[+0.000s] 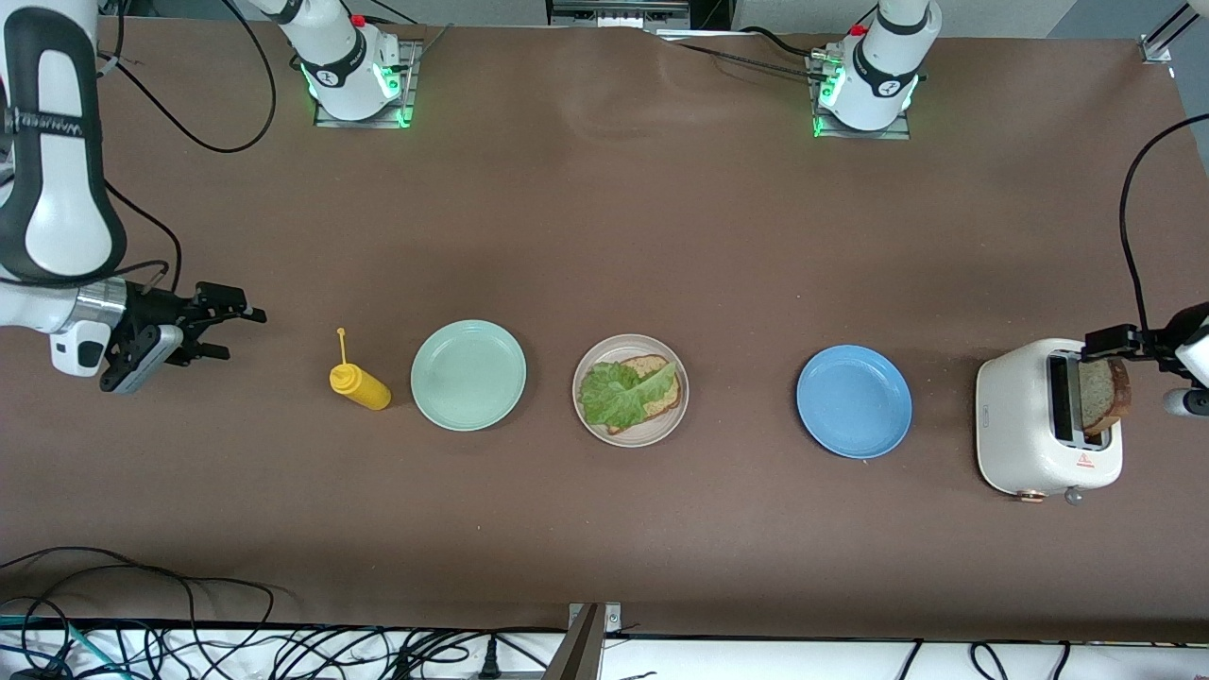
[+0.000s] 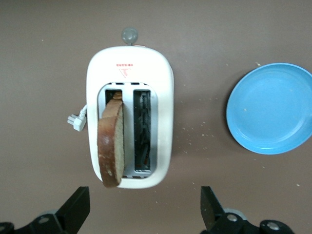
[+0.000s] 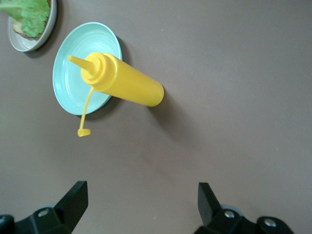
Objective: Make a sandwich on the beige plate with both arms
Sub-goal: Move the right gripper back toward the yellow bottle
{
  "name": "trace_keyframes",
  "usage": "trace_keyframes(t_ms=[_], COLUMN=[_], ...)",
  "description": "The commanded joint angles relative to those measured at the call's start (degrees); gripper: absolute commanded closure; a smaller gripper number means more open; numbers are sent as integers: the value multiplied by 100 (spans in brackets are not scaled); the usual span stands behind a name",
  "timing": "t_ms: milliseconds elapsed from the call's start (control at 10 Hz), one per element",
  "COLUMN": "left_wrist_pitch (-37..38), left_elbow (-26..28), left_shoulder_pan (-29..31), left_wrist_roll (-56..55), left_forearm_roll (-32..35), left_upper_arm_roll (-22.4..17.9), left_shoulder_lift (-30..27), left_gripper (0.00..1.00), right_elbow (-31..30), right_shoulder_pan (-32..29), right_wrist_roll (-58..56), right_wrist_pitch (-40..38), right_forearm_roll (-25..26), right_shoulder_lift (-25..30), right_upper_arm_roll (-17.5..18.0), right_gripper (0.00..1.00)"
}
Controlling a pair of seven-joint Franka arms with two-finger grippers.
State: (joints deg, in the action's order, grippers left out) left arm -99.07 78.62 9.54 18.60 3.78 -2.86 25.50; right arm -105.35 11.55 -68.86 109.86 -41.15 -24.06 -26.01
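At the centre of the front view, the beige plate carries one brown bread slice draped with ruffled lettuce. The left gripper is spread over the toaster's raised slice; the right gripper, parted, is held at mid-left.

You're looking at a robotics lab w/ a staged kitchen setup, not a real kitchen. Two white robot arm bases w/ green status lights are bolted to a big brown matte table. Loose black cables tangle along the table's edge nearest the front cam. Props sit in a neat row: white two-slot toaster, round blue plate, yellow plastic squeeze bottle.
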Motion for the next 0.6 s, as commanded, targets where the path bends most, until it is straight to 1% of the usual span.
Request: trace_keyframes(t_ms=[0, 100, 199, 299, 498], left_wrist_pitch=[-208, -305, -454, -560, -735], left_elbow=[-304, -304, -304, -304, -304], left_shoulder_pan=[171, 197, 241, 259, 277], left_wrist_roll=[301, 380, 416, 416, 416], left_forearm_roll=[194, 194, 176, 194, 211], left_upper_arm_roll=[40, 31, 22, 22, 22], left_shoulder_lift=[429, 517, 622, 702, 816], left_gripper=[0, 0, 0, 0, 0], right_elbow=[-3, -3, 5, 5, 23], right_shoulder_pan=[-197, -197, -197, -223, -276], right_wrist_roll=[-1546, -2057, -2479, -2919, -4121], right_wrist_pitch=[184, 185, 185, 185, 176], right_forearm_roll=[-935, -1330, -1612, -1937, -2850], right_shoulder_lift=[-431, -598, -713, -870, -1195], right_upper_arm_roll=[96, 96, 96, 192, 350], right_gripper=[0, 0, 0, 0, 0])
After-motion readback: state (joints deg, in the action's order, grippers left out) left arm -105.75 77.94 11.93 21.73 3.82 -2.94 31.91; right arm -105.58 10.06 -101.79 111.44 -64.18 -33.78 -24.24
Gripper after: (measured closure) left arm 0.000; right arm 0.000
